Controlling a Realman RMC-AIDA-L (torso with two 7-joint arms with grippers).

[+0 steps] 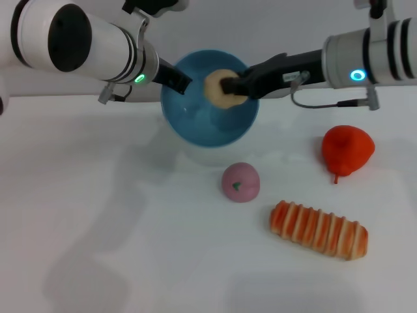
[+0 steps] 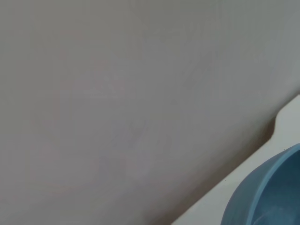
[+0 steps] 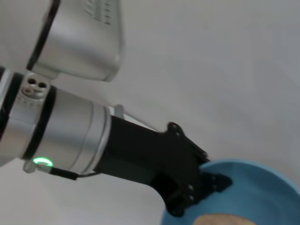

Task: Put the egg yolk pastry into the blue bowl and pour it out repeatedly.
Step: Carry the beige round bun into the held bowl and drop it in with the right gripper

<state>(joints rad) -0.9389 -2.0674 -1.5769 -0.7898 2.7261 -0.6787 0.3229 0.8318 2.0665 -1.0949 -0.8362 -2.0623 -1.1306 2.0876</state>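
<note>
The blue bowl (image 1: 208, 111) is held up above the table, tilted with its opening toward me. My left gripper (image 1: 177, 81) is shut on its left rim. My right gripper (image 1: 229, 88) is shut on the beige egg yolk pastry (image 1: 217, 89) and holds it inside the bowl's opening. The left wrist view shows part of the bowl's outer wall (image 2: 262, 192), rim and inside. The right wrist view shows the left gripper (image 3: 197, 185) on the bowl's rim (image 3: 243, 166) and the top of the pastry (image 3: 220, 219).
On the white table (image 1: 98, 215) lie a pink ball with a green speck (image 1: 240, 182), a long orange-striped bread (image 1: 319, 229) and a red pepper-like item (image 1: 347, 149), all right of centre. A grey wall stands behind.
</note>
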